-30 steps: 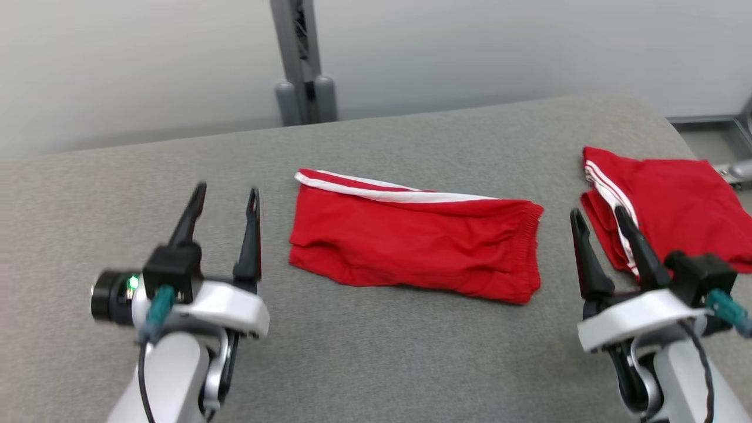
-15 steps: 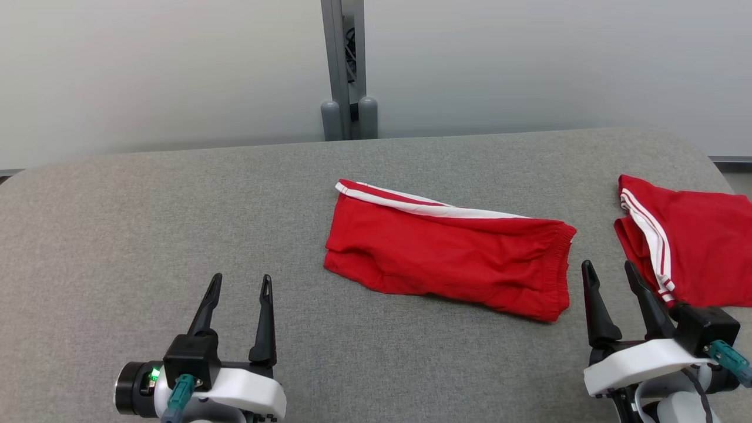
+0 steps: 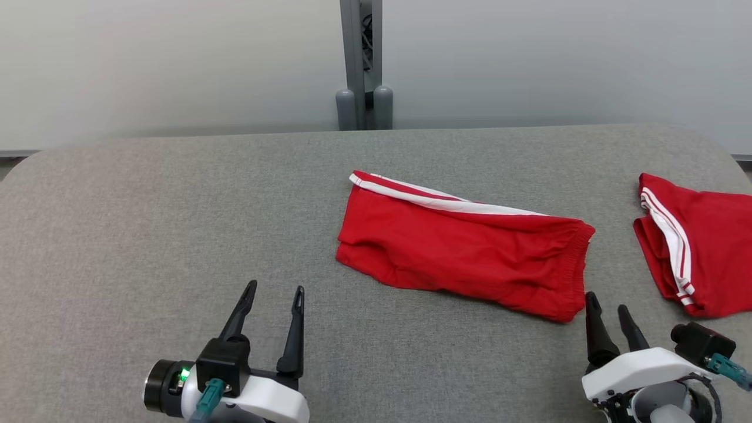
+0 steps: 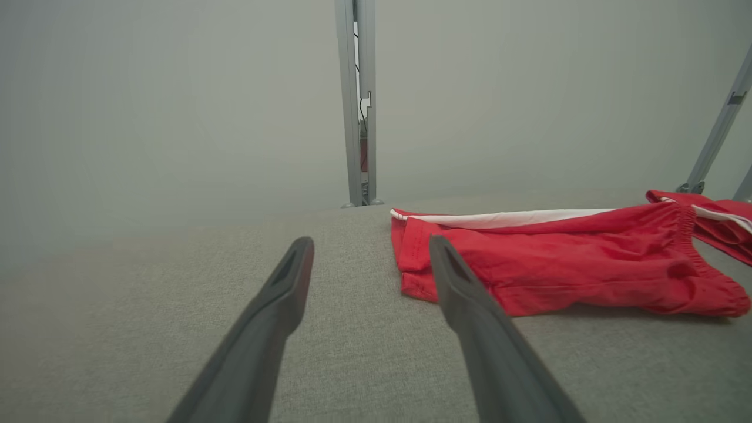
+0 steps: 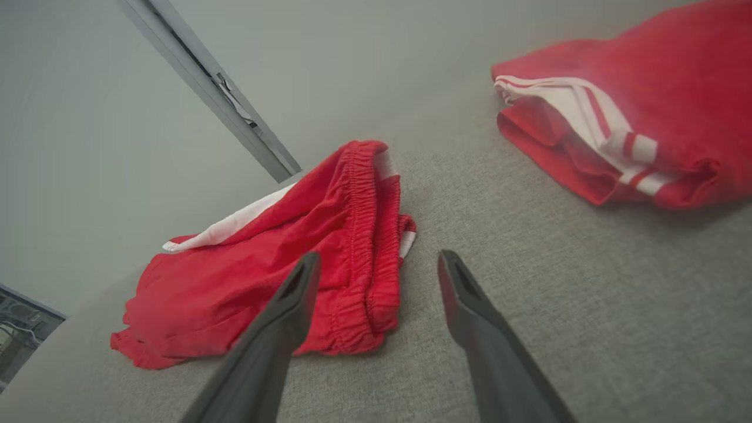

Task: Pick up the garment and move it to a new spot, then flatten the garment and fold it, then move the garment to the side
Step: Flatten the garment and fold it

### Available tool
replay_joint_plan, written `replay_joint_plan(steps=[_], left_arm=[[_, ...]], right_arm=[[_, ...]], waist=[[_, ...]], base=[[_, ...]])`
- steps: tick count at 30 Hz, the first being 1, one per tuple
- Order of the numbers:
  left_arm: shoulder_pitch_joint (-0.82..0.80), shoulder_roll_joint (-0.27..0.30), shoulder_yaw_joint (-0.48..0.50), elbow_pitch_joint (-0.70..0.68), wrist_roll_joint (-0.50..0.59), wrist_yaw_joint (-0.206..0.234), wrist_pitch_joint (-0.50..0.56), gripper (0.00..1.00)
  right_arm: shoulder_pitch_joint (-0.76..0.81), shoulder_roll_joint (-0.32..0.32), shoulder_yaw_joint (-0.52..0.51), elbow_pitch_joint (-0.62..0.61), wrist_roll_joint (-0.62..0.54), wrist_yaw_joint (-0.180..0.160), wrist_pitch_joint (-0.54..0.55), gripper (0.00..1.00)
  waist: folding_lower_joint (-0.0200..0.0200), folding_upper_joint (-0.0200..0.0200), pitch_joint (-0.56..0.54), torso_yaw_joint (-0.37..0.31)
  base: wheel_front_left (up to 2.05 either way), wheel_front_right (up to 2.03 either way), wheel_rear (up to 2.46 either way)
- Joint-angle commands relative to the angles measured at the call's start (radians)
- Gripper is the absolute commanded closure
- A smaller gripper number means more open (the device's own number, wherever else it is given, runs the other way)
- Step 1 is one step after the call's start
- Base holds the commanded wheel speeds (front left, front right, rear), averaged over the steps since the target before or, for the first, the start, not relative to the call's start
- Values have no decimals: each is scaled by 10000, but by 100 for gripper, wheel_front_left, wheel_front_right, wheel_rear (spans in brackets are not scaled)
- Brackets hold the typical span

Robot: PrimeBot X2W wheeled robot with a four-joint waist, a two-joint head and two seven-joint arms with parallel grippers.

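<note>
A red garment (image 3: 464, 247) with a white side stripe and an elastic waistband lies folded lengthwise in the middle of the grey padded table (image 3: 147, 223). It also appears in the left wrist view (image 4: 558, 264) and the right wrist view (image 5: 252, 270). My left gripper (image 3: 276, 289) hovers open and empty near the table's front edge, left of the garment. In its own view the left gripper (image 4: 370, 244) points past the garment's left end. My right gripper (image 3: 605, 302) is open and empty just in front of the waistband corner. In the right wrist view, my right gripper (image 5: 379, 258) stands close over that corner.
A second red garment (image 3: 699, 252) with white stripes lies folded at the table's right edge, also seen in the right wrist view (image 5: 646, 100) and the left wrist view (image 4: 717, 217). A grey metal post (image 3: 361, 64) stands behind the table against a pale wall.
The head camera has shifted, so the whole picture slid right. Both grippers sit lower in the view, drawn back toward the front edge, still open. The garments have not moved on the table.
</note>
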Motion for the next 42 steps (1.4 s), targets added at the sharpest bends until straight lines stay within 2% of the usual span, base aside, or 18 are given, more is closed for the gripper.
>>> replay_joint_plan(steps=[1,7,14,24,29,30,31,32,33,34,39,42], left_arm=[[-66,44,-47,47,-31,59,-45,0],[-345,41,-481,356,-111,104,-45,0],[-561,39,-688,321,-119,194,-46,0],[-830,39,-950,227,-142,246,-46,0],[-938,40,-1044,293,-154,286,-46,0],[-937,40,-1052,310,-157,288,-46,0],[-929,40,-1054,327,-159,291,-46,0],[-916,40,-1050,350,-160,291,-46,0],[-916,40,-1050,350,-160,291,-46,0],[-914,40,-1039,372,-162,295,-46,0],[-1011,38,-1067,396,-185,301,-46,0],[-1137,39,-1189,371,-246,336,-46,0]], right_arm=[[-212,-64,100,241,344,3,-11,0],[-1097,-66,733,1794,2181,3,150,0],[-1942,-43,1051,2885,3640,3,317,0],[-2788,132,1391,3323,5344,40,368,0],[-2958,167,1577,3347,5728,48,276,2],[-2952,174,1626,3326,5773,49,254,36],[-2938,154,1699,3327,5758,49,234,61],[-2917,112,1764,3342,5721,49,198,96],[-2917,112,1764,3342,5721,49,198,96],[-2890,54,1800,3363,5680,48,153,100],[-2930,-332,2009,3386,5375,31,49,100],[-3229,-806,2274,3371,4921,27,8,100]], waist=[[0,0,102,100],[0,0,397,439],[0,0,765,844],[0,0,1260,1286],[0,0,1340,1395],[0,0,1347,1407],[0,0,1352,1413],[0,0,1352,1413],[0,0,1352,1413],[0,0,1348,1409],[0,0,1358,1358],[0,0,1449,1362]], base=[[0,0,0],[0,0,0],[0,0,0],[0,0,0],[0,0,0],[0,0,0],[0,0,0],[0,0,0],[0,0,0],[0,0,0],[0,0,0],[0,0,0]])
